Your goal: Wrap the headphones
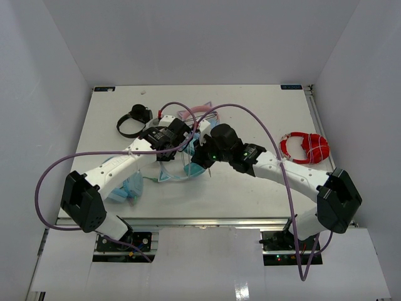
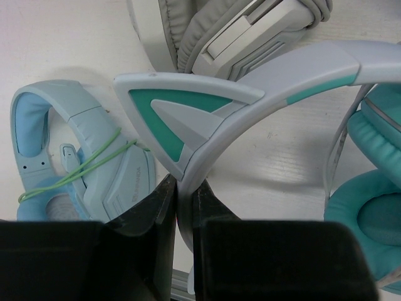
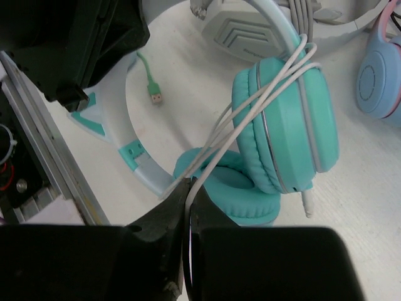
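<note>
— Gripping the white band (image 2: 294, 72) beside one teal ear (image 2: 166, 106), the left gripper (image 2: 185, 210) is clamped tight.
— And the headphones (image 1: 188, 172)?
— Middle of the table (image 1: 250, 113), between both arms, band arching toward the left gripper.
— Right gripper (image 3: 188, 213)?
— Pinching the thin white cable (image 3: 266, 100) crossing one of two teal cups (image 3: 294, 119).
— Others?
— One light-blue pair (image 2: 94, 163), lettering unreadable; one pink-eared pair (image 3: 379, 81).

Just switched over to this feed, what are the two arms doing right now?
Both arms are on the teal cat-ear headphones. The left fingers are shut on the white headband at the base of a teal cat ear, gripping it there. The right fingers pinch the thin white cable, which already loops around one ear cup. The wrap looks partly done.
</note>
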